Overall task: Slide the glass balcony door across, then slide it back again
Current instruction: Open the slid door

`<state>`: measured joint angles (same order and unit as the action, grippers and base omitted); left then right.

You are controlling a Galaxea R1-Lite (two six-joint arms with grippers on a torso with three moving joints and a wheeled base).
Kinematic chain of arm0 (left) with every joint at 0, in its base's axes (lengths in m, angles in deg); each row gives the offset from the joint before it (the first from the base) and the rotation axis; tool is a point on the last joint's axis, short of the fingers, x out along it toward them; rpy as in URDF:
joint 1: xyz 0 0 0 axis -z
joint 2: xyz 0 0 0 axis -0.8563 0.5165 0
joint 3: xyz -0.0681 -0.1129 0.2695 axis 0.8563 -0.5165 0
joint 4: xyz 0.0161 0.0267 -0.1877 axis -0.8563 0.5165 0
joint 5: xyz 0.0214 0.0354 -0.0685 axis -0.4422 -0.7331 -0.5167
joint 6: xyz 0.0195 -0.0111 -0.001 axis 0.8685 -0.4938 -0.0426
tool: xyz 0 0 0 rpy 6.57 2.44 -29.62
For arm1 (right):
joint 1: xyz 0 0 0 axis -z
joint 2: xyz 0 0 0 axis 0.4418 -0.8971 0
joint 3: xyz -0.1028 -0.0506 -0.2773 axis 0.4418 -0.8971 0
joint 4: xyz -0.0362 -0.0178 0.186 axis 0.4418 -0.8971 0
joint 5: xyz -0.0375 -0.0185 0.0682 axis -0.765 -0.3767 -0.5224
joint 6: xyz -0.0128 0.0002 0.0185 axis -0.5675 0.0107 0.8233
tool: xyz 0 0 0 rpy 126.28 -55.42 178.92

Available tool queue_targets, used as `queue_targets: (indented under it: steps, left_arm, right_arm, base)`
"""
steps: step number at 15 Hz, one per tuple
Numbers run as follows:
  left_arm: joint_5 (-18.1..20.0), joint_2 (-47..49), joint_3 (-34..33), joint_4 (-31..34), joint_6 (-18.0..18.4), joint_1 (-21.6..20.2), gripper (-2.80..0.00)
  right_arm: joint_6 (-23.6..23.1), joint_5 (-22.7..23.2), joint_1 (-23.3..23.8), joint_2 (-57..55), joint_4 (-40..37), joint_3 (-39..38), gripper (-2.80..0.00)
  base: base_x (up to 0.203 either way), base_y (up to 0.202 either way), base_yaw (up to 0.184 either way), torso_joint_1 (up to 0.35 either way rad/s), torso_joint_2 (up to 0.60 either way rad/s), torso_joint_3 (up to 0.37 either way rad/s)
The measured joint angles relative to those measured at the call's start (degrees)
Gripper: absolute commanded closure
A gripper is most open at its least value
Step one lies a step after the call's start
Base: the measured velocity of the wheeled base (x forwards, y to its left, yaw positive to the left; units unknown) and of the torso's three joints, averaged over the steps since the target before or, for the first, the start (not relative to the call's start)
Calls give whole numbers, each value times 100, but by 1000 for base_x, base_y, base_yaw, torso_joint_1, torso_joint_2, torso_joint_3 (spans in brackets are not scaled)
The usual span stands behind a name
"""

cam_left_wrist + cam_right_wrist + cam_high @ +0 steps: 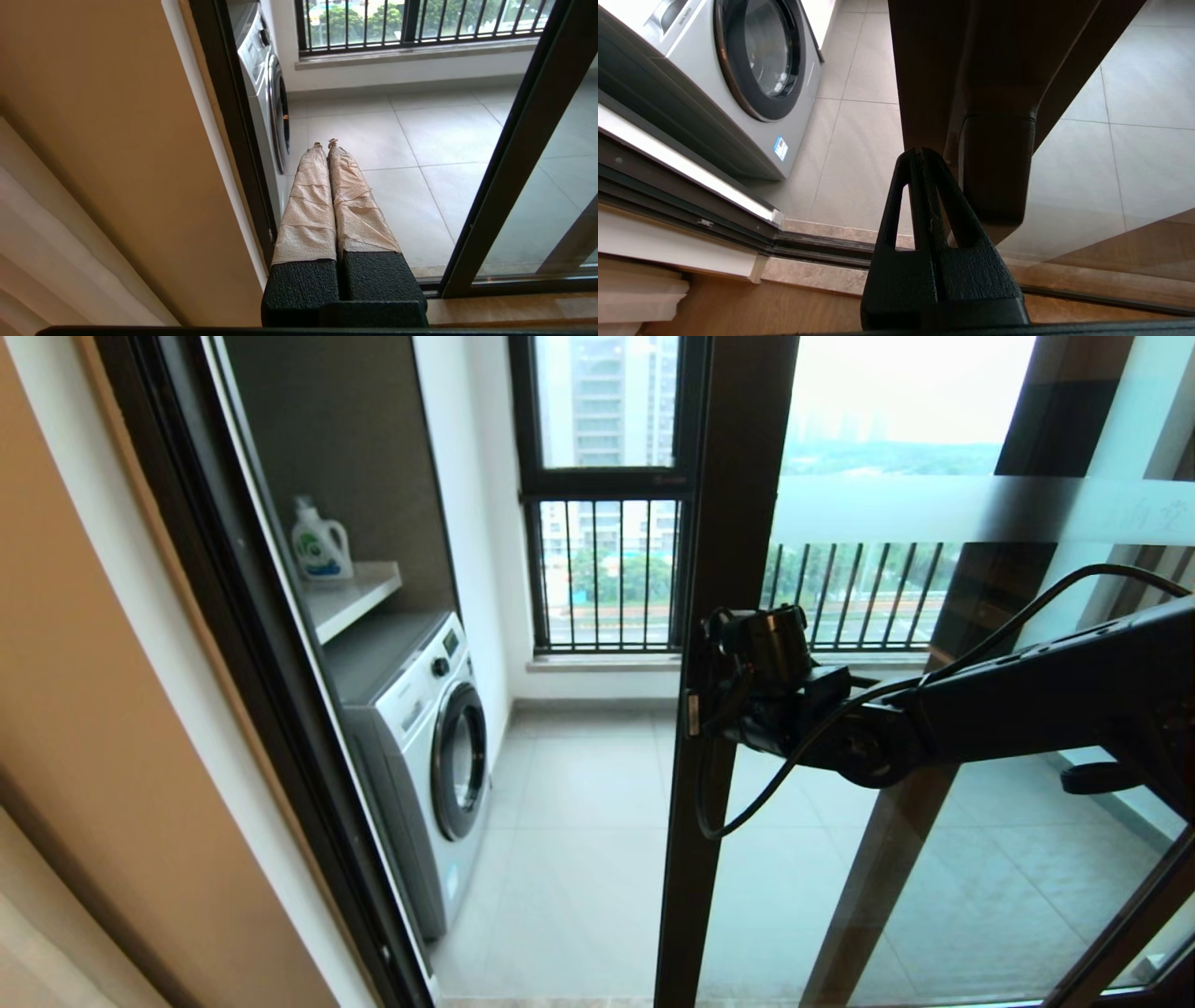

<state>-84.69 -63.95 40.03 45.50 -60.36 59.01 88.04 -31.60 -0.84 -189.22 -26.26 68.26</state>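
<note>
Two pincers were seen, and only the right pincer (695, 709) was at the glass balcony door (719, 616). It was brought in from the right on its outstretched arm and set against the door's dark brown upright, about midway up the frame. In the right wrist view the black fingers (920, 186) were pressed together, tip to tip, with nothing held between them, just beside the frame's handle (994, 168). The door was stood part-way across the opening, its leading upright near the middle of the head view, its frosted band (934, 509) crossing the glass to the right. Beyond the gap to the left, a washing machine (429, 747) and a detergent bottle (320, 543) on a shelf (359, 593) were visible. The left pincer (325, 145) was kept low near the doorway's left jamb, its tape-wrapped fingers closed together on nothing
</note>
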Motion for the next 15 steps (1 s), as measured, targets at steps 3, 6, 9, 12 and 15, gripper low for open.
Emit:
queue_targets:
  steps: [3, 6, 9, 12, 15]
  left_arm:
    - [-2, 0, 0, 2, 1, 7, 0]
    - [-8, 2, 0, 0, -1, 7, 0]
    - [-2, 0, 0, 0, 1, 10, 0]
    - [-2, 2, 0, 0, 1, 7, 0]
    - [-3, 2, 0, 2, 0, 7, 0]
  right_arm:
    - [0, -42, 24, 68, -3, -86, 0]
    - [-11, -39, 114, 205, -4, -273, 0]
    - [-11, -11, 320, 283, 78, -433, 0]
    - [-34, -22, 481, 316, 220, -560, 0]
    - [-34, -68, 653, 338, 262, -579, 0]
  base:
    - [0, 0, 0, 0, 0, 0]
    - [0, 0, 0, 0, 0, 0]
    - [0, 0, 0, 0, 0, 0]
    - [0, 0, 0, 0, 0, 0]
    - [0, 0, 0, 0, 0, 0]
